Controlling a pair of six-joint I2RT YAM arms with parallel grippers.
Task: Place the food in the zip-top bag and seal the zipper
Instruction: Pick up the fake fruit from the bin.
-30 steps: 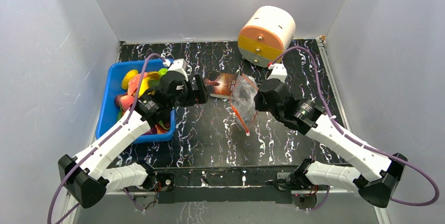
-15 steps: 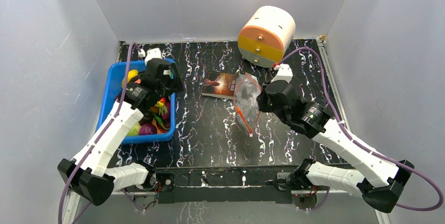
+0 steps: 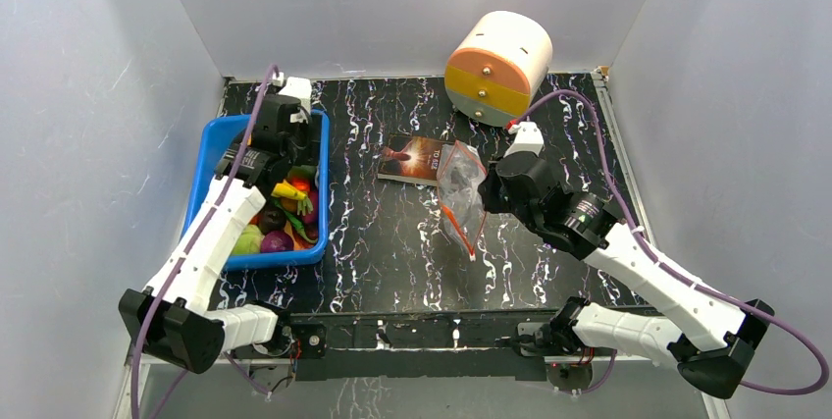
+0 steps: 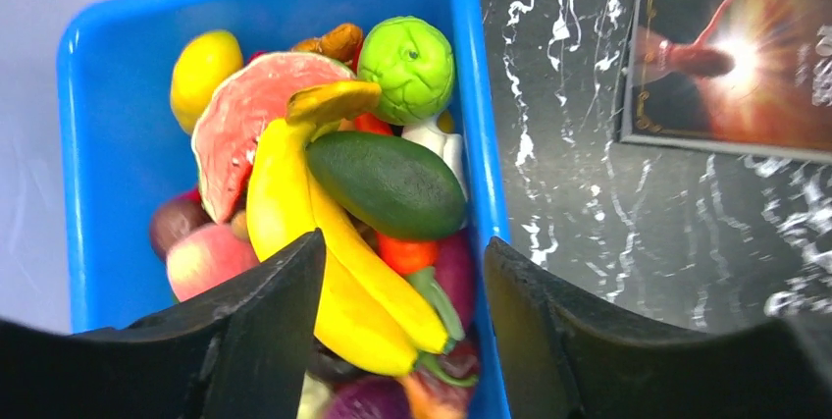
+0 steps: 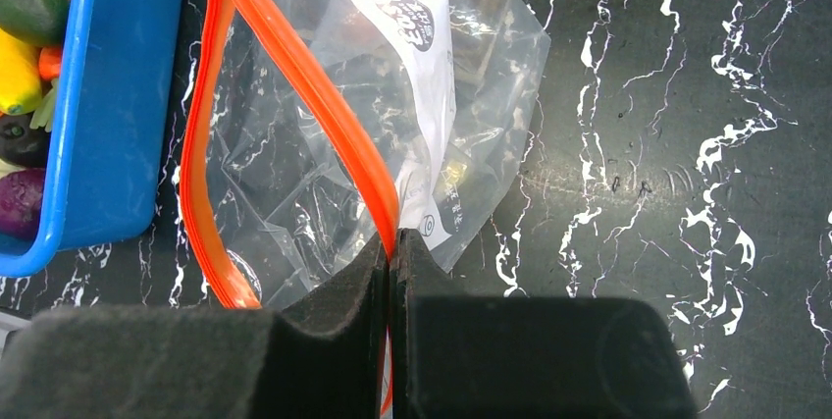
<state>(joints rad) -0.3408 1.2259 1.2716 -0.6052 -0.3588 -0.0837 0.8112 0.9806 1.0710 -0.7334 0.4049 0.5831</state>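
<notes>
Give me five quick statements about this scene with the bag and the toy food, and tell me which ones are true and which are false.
1. The right gripper is shut on the zipper of the zip-top bag. True.
2. The banana is already inside the bag. False: it lies in the blue bin.
3. The left gripper hangs over the blue bin with its jaws apart. True.
4. The book lies in the bin. False: it lies on the table, outside the bin.
5. The zipper is sealed. False: its two orange strips stand apart, so the bag's mouth is open.
</notes>
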